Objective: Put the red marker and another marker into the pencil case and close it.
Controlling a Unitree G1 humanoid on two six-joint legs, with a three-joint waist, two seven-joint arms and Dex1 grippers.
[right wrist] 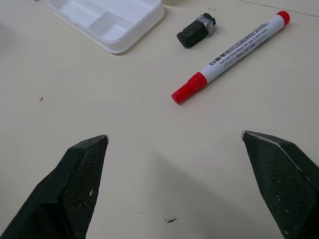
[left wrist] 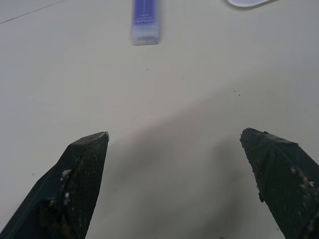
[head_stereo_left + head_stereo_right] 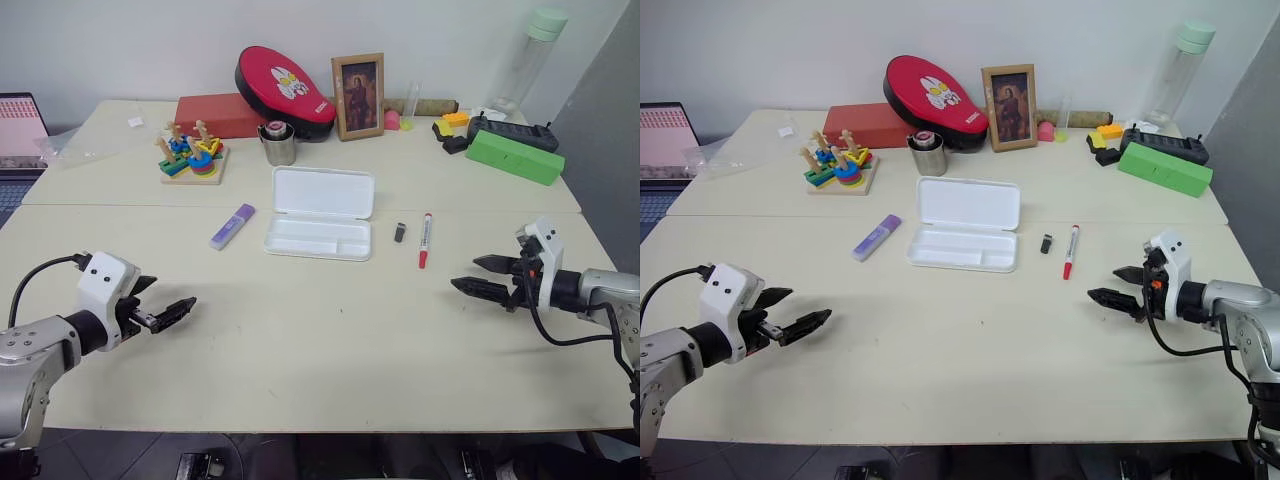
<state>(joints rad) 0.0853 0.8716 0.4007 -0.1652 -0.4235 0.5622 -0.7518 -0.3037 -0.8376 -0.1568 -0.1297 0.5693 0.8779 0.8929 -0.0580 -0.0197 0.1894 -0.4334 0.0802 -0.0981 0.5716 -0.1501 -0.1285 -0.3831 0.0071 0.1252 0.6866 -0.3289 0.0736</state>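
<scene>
1. Case (image 3: 318, 222) lies open at mid-frame on the bench (image 3: 300, 340): lid flat toward the back, tray toward the robot, tray empty. Nothing packed yet, by the look of it.
2. Red marker (image 3: 424, 240) lies right of centre, just right of the case and apart from it. Long axis runs near-to-far, red cap at the near end. A small black piece (image 3: 400, 232) sits between marker and case, touching neither.
3. Purple marker (image 3: 232, 226) lies left of the case, clear of it, long axis slanting from lower left up to the right.
4. Right gripper (image 3: 482, 276) hangs at right of frame, above the bench, jaws spread wide and empty, tips pointing left toward the middle. The red marker lies up and left of it; in the right wrist view the capped end (image 1: 188, 88) is the nearer end, ahead and between the jaws' lines. This arm is plainly the nearer one for the red marker.
5. Left gripper (image 3: 160, 305) hangs at lower left, jaws wide and empty, pointing right. The purple marker sits up and right of it, straight ahead in the left wrist view (image 2: 145, 20).
6. Room: bare bench between each gripper and its marker. For the right arm, I would mind the black piece on the marker's far side; the bench's right edge is close behind the wrist.
</scene>
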